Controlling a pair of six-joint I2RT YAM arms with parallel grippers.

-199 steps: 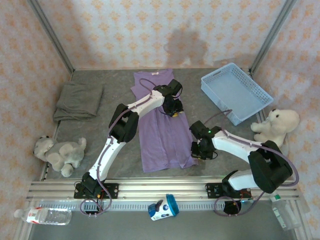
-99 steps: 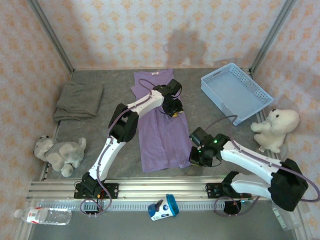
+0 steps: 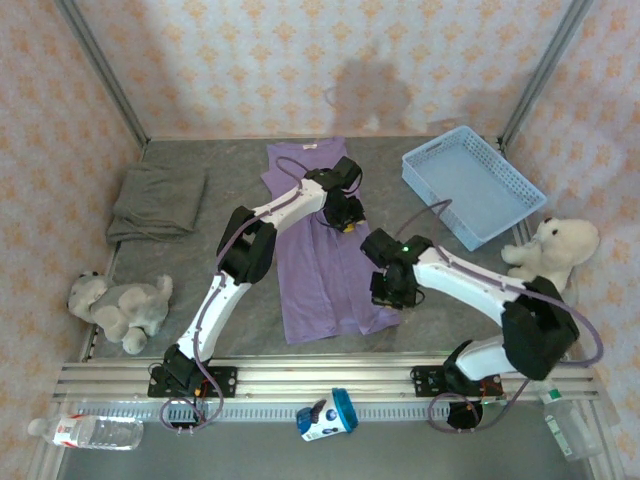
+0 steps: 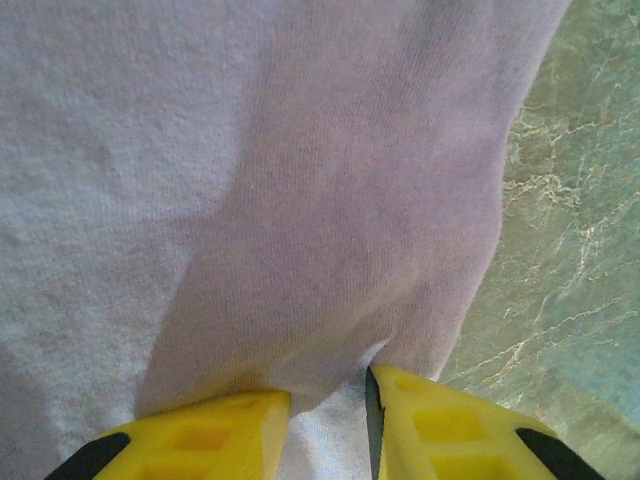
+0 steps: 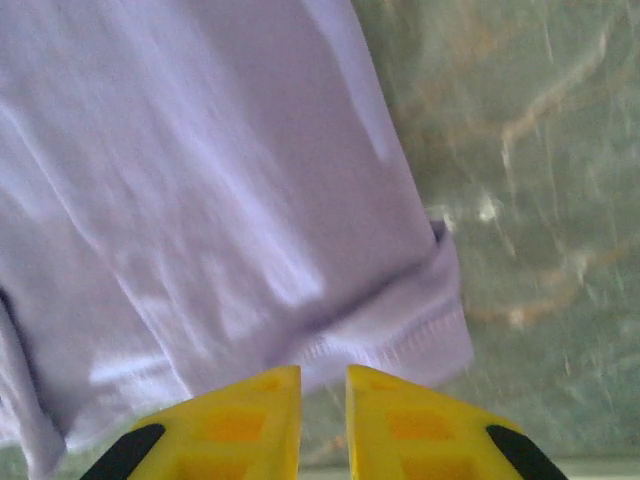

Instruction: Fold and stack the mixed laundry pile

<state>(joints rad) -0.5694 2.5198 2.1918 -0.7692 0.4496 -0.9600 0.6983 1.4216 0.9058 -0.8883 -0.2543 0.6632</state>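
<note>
The lavender T-shirt [image 3: 318, 275] lay flat mid-tabletop [image 3: 230, 300], collar at the far end, with the grey-olive garment [image 3: 155, 200] folded at far left. The left tool [image 3: 345, 218] pinched a fold at the shirt's right edge. The right tool [image 3: 388, 290], fingers almost pressed together, hovered above the near right hem.

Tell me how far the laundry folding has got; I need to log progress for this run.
Done: the grey garment lies folded at far left. In hand: the lavender T-shirt lies flat and narrow in the middle; the left gripper appears to pinch its right edge, and the right gripper hovers above its near hem corner. Left: folding it shorter and stacking both garments.
</note>
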